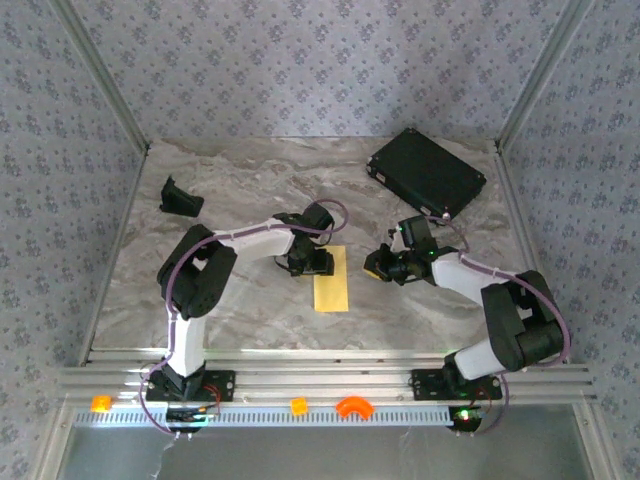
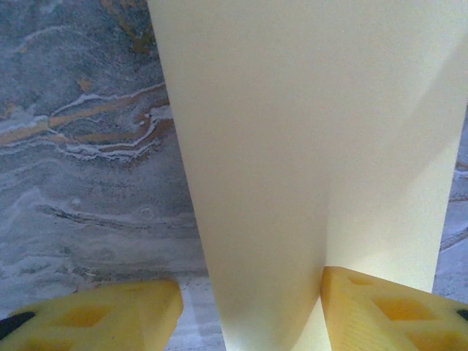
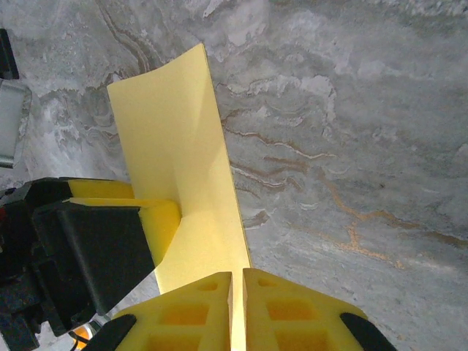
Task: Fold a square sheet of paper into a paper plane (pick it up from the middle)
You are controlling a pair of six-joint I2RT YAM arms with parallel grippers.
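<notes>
Top external view shows the square sheet of paper (image 1: 331, 283), thin and pale yellow, seen as a narrow rectangle near the middle of the grey marbled table (image 1: 230, 300), between the 2 arms. I judge the step in hand to be the making of 1 long fold along this rectangle. To do it well, the 2 grippers should work against each other. 1 pins the paper so it cannot slide, and the other brings the flap over slowly, so that the edges meet before the crease is pressed. The paper is light and bends easily, so a quick pull may drag it or give a crooked crease.

The left gripper (image 1: 316, 266) stands about midway along the left long edge of the paper. In the left wrist view its 2 yellow fingers are about half open and stand astride a raised part of the paper. 1 finger (image 2: 387, 307) touches the paper at a crease, while bare table shows beside the other, so it grips nothing. The right gripper (image 3: 237, 292) is just right of the paper. Its 2 fingers are pressed nearly together and a thin pale-yellow line runs into the slit between them. I judge that it hangs clear of the paper's edge, though this is not fully certain. Further right, the black rectangular case (image 1: 427, 172) lies well apart.
</notes>
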